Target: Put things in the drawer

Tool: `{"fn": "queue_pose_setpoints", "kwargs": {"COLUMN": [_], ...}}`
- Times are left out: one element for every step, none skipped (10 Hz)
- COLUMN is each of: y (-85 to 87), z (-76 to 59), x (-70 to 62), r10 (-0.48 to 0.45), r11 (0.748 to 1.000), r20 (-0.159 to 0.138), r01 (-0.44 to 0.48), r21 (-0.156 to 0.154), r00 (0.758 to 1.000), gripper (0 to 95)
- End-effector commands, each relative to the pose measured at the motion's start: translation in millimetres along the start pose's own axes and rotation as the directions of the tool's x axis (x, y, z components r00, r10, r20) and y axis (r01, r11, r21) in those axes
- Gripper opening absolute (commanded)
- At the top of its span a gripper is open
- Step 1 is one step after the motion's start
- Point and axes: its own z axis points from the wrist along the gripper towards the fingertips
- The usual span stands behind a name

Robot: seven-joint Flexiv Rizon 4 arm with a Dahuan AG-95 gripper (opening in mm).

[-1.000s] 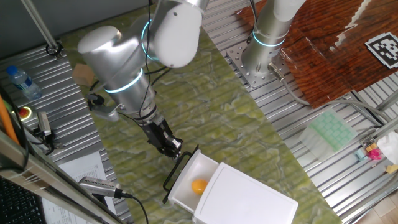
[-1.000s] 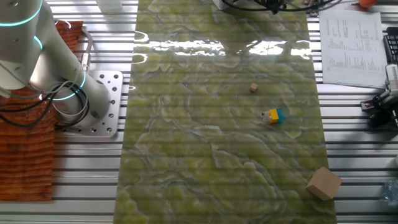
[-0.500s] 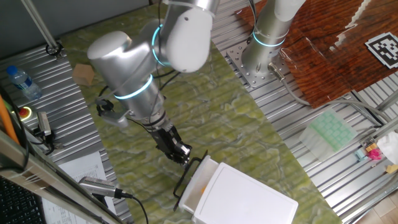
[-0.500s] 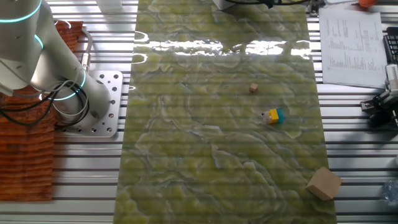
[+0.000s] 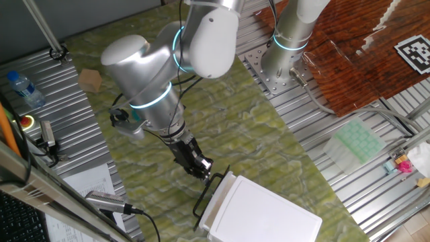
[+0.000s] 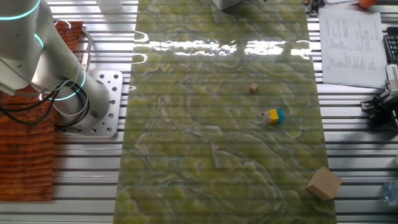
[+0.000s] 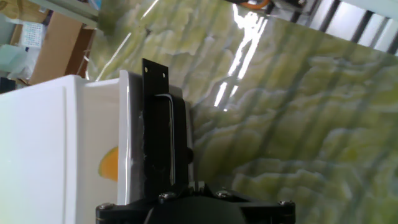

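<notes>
Drawer (image 5: 216,202): sliding nearly shut since a second ago, toy fruit (image 7: 109,165) inside; gripper (image 5: 203,171) pushing at wire handle (image 7: 169,140), jaws closed; task nearing completion.

The gripper (image 5: 203,169) sits against the handle (image 5: 209,191) on the front of the drawer (image 5: 213,206), which stands nearly pushed into the cabinet (image 5: 265,214) on the tabletop (image 5: 222,114). A toy fruit (image 7: 109,165) lies inside the drawer. A bottle (image 5: 25,89) lies on the metal slats beside the green tabletop.
</notes>
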Motion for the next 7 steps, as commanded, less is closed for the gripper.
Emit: {"fn": "queue_pose_setpoints", "kwargs": {"y": [2.5,4.9,6.0,7.8,8.9,9.7,10.7], "z": [2.4,4.2,5.0,5.9,6.4,6.7,7.4], "x": [0.2,0.7,1.0,1.4,1.7,1.8,2.1], "r10": [0.001,0.005,0.006,0.008,0.01,0.011,0.014], "r11": [1.0,1.0,1.0,1.0,1.0,1.0,1.0], "r20": [0.002,0.004,0.005,0.007,0.008,0.009,0.012], "r01": [-0.001,-0.005,-0.006,-0.008,-0.01,-0.011,-0.014], "r21": [-0.005,-0.007,-0.008,-0.012,-0.014,-0.017,-0.023], "r00": [1.0,1.0,1.0,1.0,1.0,1.0,1.0], "gripper": [0.0,0.0,0.0,0.0,0.0,0.0,0.0]}}
